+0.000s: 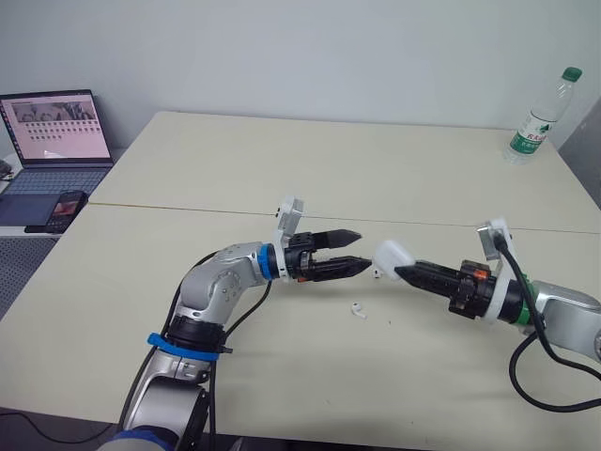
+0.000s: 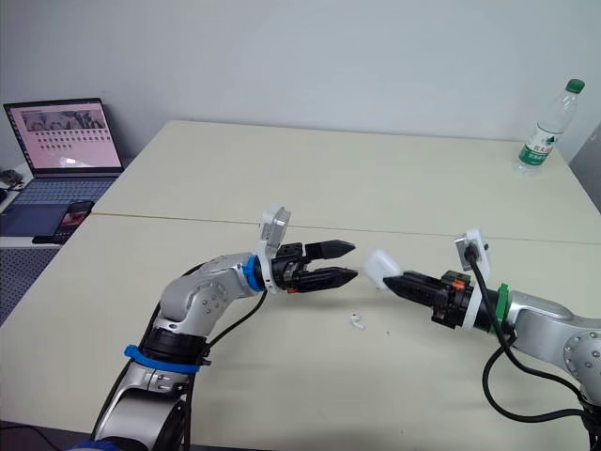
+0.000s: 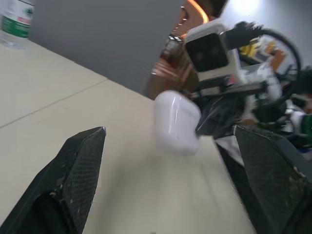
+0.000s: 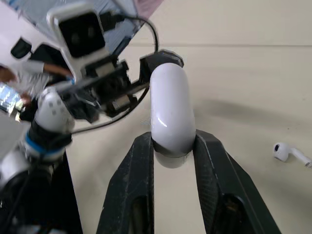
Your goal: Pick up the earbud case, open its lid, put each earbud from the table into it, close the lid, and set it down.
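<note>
The white earbud case [image 1: 394, 255] is held above the table with its lid closed, and my right gripper [image 1: 404, 270] is shut on its lower half; it shows as a white oval between the black fingers [image 4: 139, 170] in the right wrist view [image 4: 169, 112]. My left gripper [image 1: 362, 251] faces it from the left, open and empty, its tips a short gap from the case [image 3: 175, 122]. One white earbud [image 1: 358, 310] lies on the table below and between the two grippers, also seen beside the case [image 4: 287, 152]. A second white earbud lies on the table, seen just under the case [image 1: 377, 274].
The cream table [image 1: 282, 169] has a seam across its middle. A water bottle [image 1: 542, 115] stands at the far right corner. An open laptop [image 1: 54, 132] and a phone [image 1: 64, 209] sit on a separate surface to the left.
</note>
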Tool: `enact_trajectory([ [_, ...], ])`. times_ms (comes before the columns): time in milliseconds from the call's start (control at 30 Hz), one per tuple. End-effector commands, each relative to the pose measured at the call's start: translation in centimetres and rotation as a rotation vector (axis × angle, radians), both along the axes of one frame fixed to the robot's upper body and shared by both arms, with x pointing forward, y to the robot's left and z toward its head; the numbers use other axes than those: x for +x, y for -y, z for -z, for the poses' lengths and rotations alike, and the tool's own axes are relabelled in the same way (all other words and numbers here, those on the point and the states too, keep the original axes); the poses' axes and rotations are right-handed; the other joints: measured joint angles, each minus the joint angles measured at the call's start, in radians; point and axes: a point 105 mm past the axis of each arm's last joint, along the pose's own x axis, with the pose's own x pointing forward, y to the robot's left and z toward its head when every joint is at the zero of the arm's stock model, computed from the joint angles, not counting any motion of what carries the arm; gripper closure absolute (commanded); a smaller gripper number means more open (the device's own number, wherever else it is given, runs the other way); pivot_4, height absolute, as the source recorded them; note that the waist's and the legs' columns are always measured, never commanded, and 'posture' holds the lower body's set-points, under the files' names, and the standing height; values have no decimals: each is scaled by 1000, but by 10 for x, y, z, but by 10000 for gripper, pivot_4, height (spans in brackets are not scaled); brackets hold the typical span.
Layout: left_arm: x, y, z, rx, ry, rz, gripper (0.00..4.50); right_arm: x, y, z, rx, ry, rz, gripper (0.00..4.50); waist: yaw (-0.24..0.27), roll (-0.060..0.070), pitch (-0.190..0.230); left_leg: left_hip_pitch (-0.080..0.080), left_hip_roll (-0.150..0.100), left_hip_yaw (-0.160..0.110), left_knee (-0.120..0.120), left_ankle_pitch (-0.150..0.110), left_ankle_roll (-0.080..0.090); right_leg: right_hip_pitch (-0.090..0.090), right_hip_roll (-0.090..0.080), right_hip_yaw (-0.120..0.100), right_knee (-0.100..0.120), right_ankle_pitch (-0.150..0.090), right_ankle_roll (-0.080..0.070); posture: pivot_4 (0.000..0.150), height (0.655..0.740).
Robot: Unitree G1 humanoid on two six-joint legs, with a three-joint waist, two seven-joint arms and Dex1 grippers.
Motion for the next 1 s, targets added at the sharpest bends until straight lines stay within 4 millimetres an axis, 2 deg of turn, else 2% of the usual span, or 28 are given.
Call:
enact_trajectory([
  [33, -15, 2, -13, -16, -19, 114, 634, -13, -9, -7, -22, 60, -124, 37555, 0, 0, 0, 0, 0, 0, 0, 0, 0, 0, 0, 0, 0, 0, 0, 1500, 7362],
  [300, -32, 2, -8, 37, -74, 226, 634, -23, -18, -10, -30, 85, -221, 37555, 0, 0, 0, 0, 0, 0, 0, 0, 0, 0, 0, 0, 0, 1, -1, 1500, 7362],
  [567, -35, 1, -4, 70, -89, 261, 634, -26, -22, -15, -13, 120, -261, 37555, 1, -1, 0, 0, 0, 0, 0, 0, 0, 0, 0, 0, 0, 1, -2, 1500, 7362],
  [900, -36, 3, 0, 89, -86, 260, 634, -30, -23, -12, -5, 127, -278, 37555, 1, -1, 0, 0, 0, 0, 0, 0, 0, 0, -1, 0, 0, 1, -2, 1500, 7362],
  [1000, -35, 4, 0, 85, -78, 257, 6741, -29, -24, -11, -4, 131, -274, 37555, 1, -1, 0, 0, 0, 0, 0, 0, 0, 0, -1, 0, 0, 1, -2, 1500, 7362],
])
